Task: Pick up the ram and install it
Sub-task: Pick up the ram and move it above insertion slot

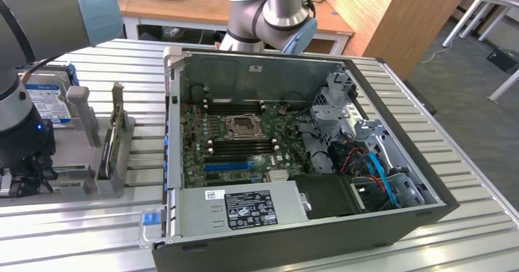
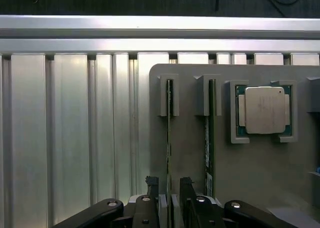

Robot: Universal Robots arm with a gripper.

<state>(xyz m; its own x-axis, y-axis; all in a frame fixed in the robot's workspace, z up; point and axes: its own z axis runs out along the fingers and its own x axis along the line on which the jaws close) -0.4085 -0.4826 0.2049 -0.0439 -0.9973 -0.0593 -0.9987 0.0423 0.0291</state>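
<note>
Hangs low over the grey holder with the gripper released and holding nothing: fingers spread apart, one on each side of the ram, neither visibly pressing on it. Finds the ram standing on its long edge in a narrow slot of the holder, unlifted, far end tucked into a raised grey bracket. Has a second thin green board upright in the neighbouring slot, just beside the ram and parallel to it, a pale label on its face. Has a square metal-capped CPU lying flat in a framed pocket further along the holder. Shares the slatted aluminium worktop with the open computer case, holder near the case at the exterior view's left. Inside the case: motherboard lying flat, CPU socket near its middle, long dark slots just beside the socket, power supply against the near wall
</note>
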